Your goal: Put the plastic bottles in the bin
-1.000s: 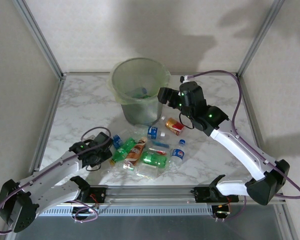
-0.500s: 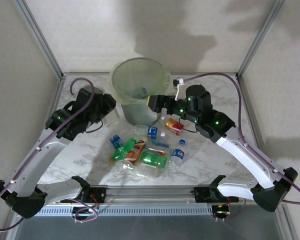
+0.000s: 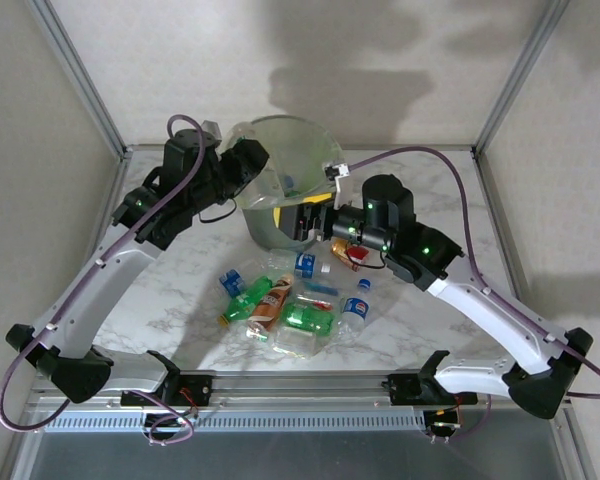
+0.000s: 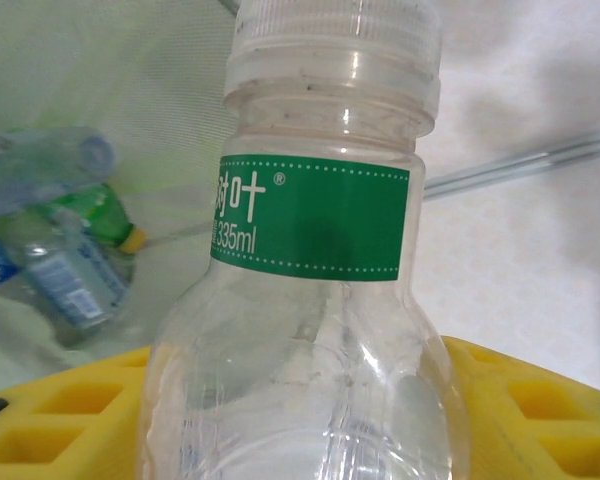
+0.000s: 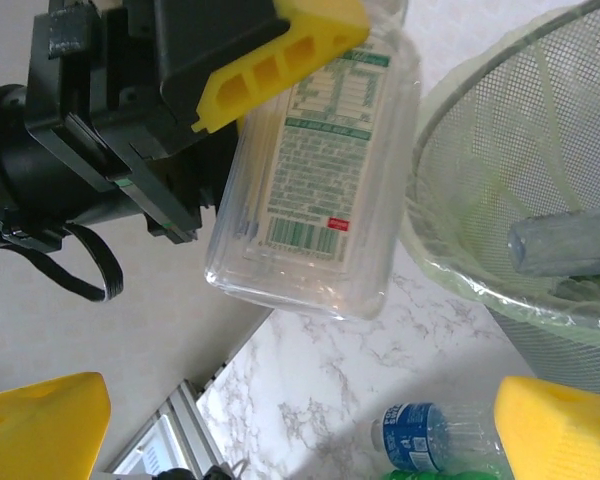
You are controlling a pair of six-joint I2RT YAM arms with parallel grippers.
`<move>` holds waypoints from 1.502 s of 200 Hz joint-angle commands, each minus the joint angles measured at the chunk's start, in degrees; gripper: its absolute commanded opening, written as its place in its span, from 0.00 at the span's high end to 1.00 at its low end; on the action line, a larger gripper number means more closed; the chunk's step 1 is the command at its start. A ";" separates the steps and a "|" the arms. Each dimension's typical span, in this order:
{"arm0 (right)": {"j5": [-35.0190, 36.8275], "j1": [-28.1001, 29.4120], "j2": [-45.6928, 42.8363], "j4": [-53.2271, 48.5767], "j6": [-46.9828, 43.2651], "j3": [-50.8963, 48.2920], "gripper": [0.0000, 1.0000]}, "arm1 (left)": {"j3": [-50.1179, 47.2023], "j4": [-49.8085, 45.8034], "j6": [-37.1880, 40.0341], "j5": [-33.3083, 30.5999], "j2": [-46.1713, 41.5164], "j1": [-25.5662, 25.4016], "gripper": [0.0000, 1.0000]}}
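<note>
The bin (image 3: pixel 275 228) stands at the far middle of the bench (image 3: pixel 430 190), with bottles (image 5: pixel 558 240) lying in it. One bottle (image 3: pixel 265 178) sits between the jaws of the left gripper (image 3: pixel 248 160) at the bin's left rim. The right gripper (image 3: pixel 310 215), jaws wide apart, is just before the bin's right side. A heap (image 3: pixel 290 300) of bottles lies on the bench before the bin.

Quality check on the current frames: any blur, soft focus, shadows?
Top external: sharp, with broad soft shadows on the back wall. Left wrist: the held clear bottle shows its green label crisply; the bottles in the bin behind go soft. Right wrist: that bottle's print is legible; the right gripper has yellow fingers slightly soft at the bottom corners.
</note>
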 commanded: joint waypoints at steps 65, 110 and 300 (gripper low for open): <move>4.91 0.84 6.78 -0.05 -2.41 7.85 0.02 | -4.17 10.31 -3.73 8.08 -0.58 0.11 0.58; 7.74 0.84 8.07 -0.54 -2.64 8.92 0.02 | -4.86 11.37 -4.02 7.98 -0.25 0.11 0.58; 42.93 -2.14 -10.41 -19.97 9.89 -5.52 0.01 | 3.79 7.21 5.86 -5.70 16.41 4.46 0.57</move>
